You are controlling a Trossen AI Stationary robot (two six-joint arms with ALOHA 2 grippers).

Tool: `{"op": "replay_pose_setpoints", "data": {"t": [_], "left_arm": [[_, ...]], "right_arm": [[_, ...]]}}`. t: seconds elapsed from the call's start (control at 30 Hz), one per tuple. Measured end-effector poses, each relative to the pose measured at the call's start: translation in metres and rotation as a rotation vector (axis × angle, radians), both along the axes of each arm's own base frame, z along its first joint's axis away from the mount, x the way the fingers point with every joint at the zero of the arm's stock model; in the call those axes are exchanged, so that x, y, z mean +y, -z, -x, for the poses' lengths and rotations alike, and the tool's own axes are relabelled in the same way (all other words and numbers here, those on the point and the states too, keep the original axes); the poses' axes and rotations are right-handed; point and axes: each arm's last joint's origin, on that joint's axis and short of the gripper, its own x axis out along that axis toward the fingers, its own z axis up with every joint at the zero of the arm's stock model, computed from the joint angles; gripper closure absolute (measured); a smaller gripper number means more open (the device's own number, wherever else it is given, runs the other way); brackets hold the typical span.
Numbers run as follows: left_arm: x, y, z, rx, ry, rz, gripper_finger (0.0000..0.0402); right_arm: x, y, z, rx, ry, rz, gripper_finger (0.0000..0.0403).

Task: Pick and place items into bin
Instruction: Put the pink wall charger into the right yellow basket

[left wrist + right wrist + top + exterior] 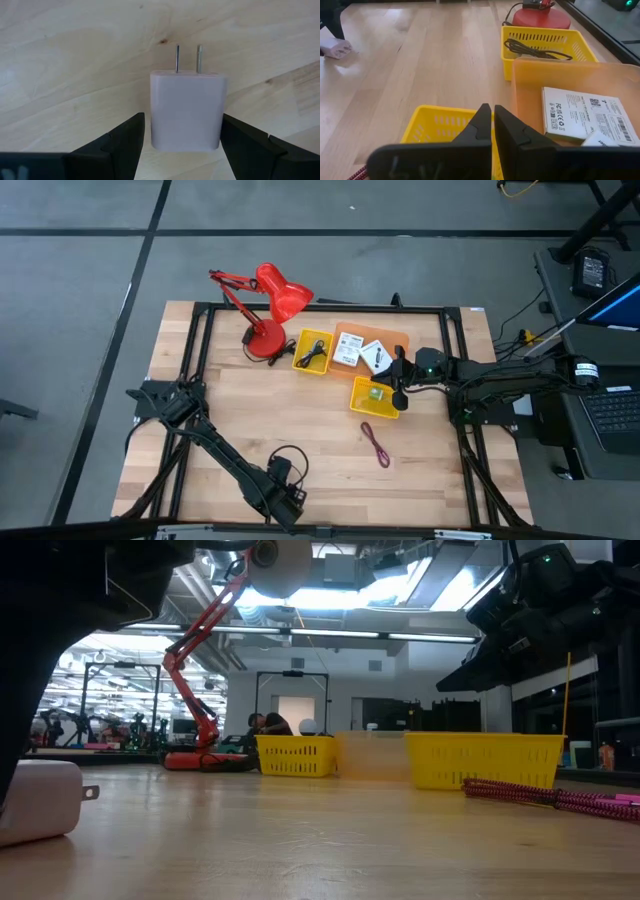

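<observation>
A white wall charger (185, 110) with two metal prongs lies flat on the wood near the table's near edge; in the low view the charger (40, 802) sits under my left arm. My left gripper (182, 145) is open and low over it, one finger on each side of its body, close but with no plain touch. My right gripper (493, 122) is shut and empty, hovering over the near yellow bin (374, 396), which holds a small green block (377, 394). A maroon cord (376, 445) lies loose on the table.
A second yellow bin (313, 352) holds a black cable. An orange bin (352, 338) beside it holds white cards (582, 114). A red desk lamp (270, 305) stands at the far left of the bins. Bare wood lies between the two arms.
</observation>
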Motion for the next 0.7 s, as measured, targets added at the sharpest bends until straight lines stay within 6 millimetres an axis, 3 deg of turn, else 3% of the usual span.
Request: {"op": "replay_pose_setpoints", "data": {"t": [0.2,0.43,0.7], "left_arm": [[0.0001,0.0000,0.0000,0.002,0.043,-0.007,0.0164],[0.0001,0.0000,0.0000,0.007,0.104,-0.014,0.0212],[-0.0015,0.0000,0.0013,0.027,0.116,0.011,0.0213]], "right_arm": [[0.0000,0.0000,0.0000,0.000,0.000,0.000,0.0397],[0.0000,0.0000,0.0000,0.000,0.000,0.000,0.0397],[0.0000,0.0000,0.0000,0.000,0.000,0.000,0.0397]]}}
